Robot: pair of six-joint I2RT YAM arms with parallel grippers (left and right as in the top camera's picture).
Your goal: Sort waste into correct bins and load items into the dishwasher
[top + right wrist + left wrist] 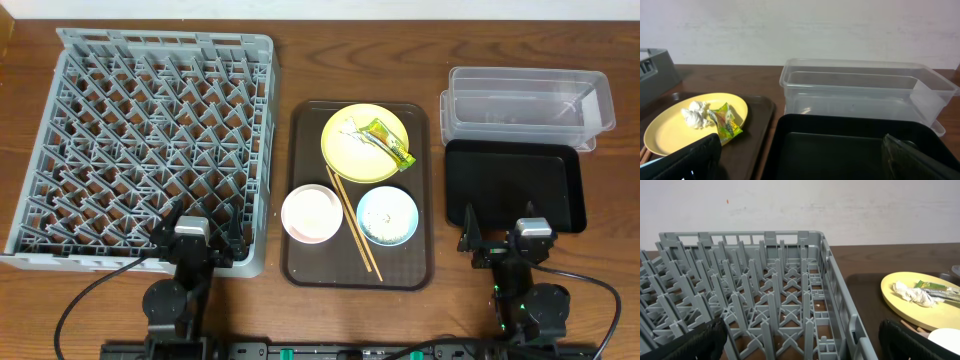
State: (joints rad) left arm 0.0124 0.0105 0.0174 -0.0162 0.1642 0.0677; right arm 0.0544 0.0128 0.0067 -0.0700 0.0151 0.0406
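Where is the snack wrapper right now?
Overhead, the green-and-yellow snack wrapper lies on the right side of the yellow plate, beside the crumpled paper scrap, on the brown tray.

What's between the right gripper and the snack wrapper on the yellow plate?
Nothing tall. The right gripper sits at the near edge of the black tray. A straight path to the wrapper crosses only that tray's left corner and the rim of the brown serving tray.

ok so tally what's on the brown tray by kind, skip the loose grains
plate: 1
bowls: 2
chopsticks: 2
snack wrapper: 1
paper scrap: 1
total: 7
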